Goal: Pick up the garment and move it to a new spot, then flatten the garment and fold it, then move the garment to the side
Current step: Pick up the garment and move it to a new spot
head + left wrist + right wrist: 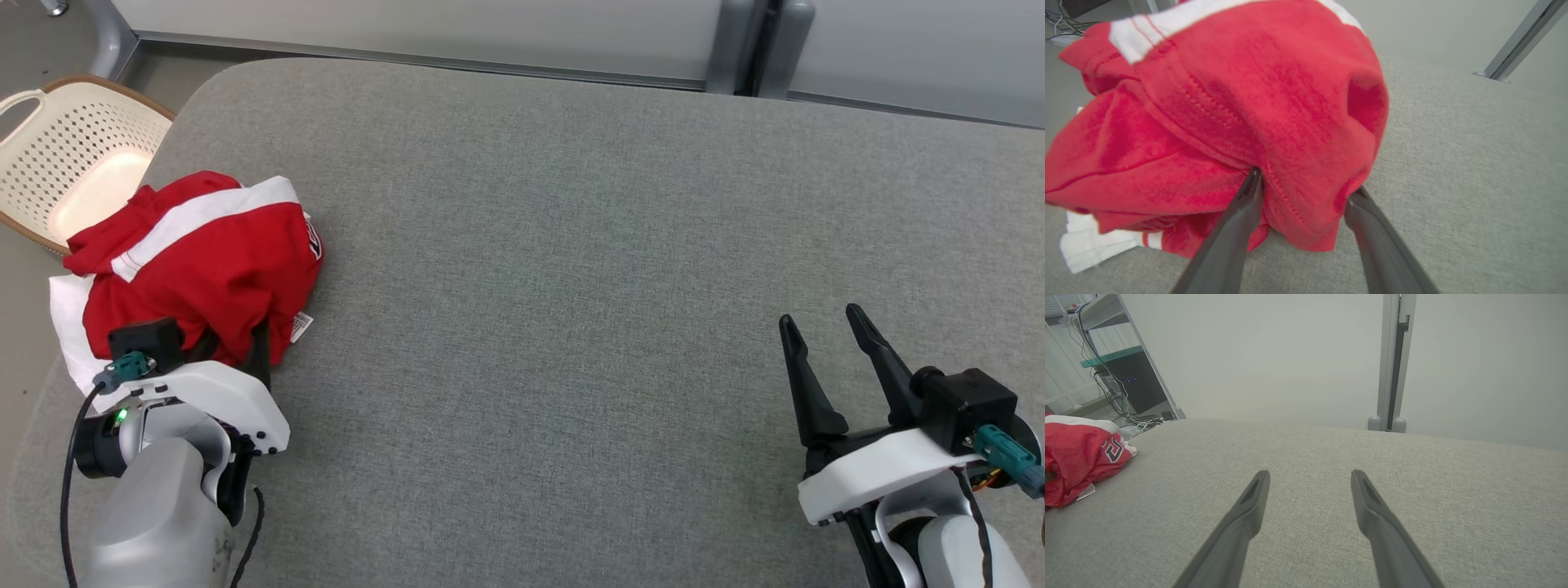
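At nine o'clock on grey table (pixel 571 245), crumpled red garment (pixel 212 253), at twelve o'clock of nearer left claw (pixel 1305 181): spread wide, straddling a fold, touching cloth, not yet pinched. Well apart at three o'clock, right claw (pixel 819 314), open, empty.

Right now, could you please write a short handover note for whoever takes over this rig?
Left gripper: open, fingers pushed into the crumpled red-and-white fabric garment, a fold between them, not clamped.
Right gripper: open, empty, over the grey fabric-covered table.
Garment: heaped at the table's left edge.
Done: nothing yet.
Left: grip, move to a new spot, flatten, fold, set aside.
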